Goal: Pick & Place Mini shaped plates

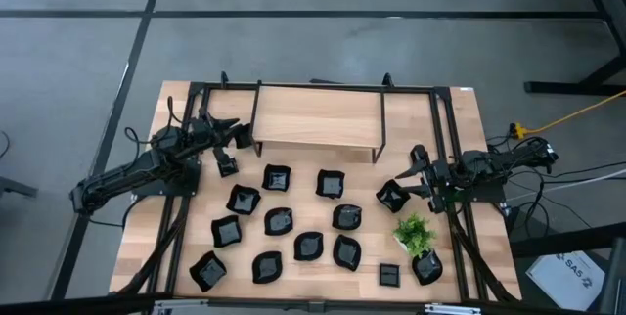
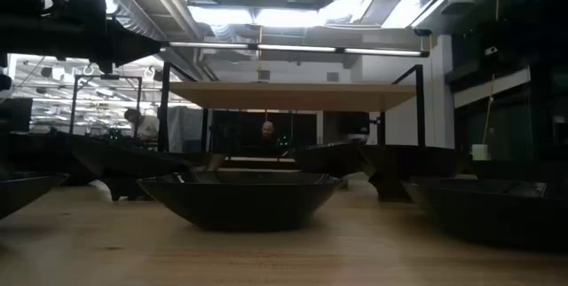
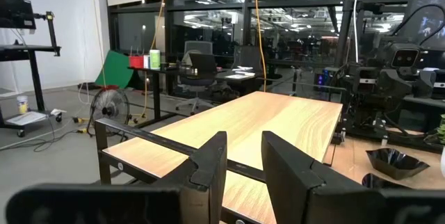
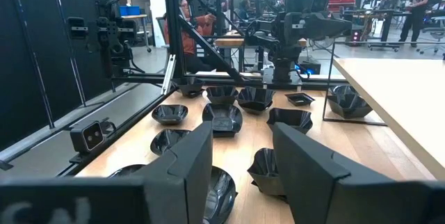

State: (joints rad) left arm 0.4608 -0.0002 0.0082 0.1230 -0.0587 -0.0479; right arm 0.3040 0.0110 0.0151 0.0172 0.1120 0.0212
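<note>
Wooden bench [image 1: 147,247] under a dark frame carries a raised wooden shelf [image 1: 318,119] at its far side, and beyond it the wrist views show an open workshop with desks, chairs and seated people. As far as these views tell, the task looks barely started or not started: the mini shaped plates [image 1: 309,246], about fifteen glossy black dishes, lie scattered across the middle and near part of the bench, and the top of the shelf is bare. One dish [image 1: 392,196] lies just beside the right gripper, two more sit by the green potted plant [image 1: 415,232] at the near right, and which spot is meant to receive them cannot be told. The left gripper [image 1: 227,166] hangs at the far left, near the shelf's left end, its fingers [image 3: 208,161] parted by a moderate gap with nothing between them, pointing over the shelf top. The right gripper [image 1: 411,180] hovers at the right side, its fingers [image 4: 191,154] spread wider, also empty, aimed across the field of dishes. Every plate therefore seems left to be moved.
</note>
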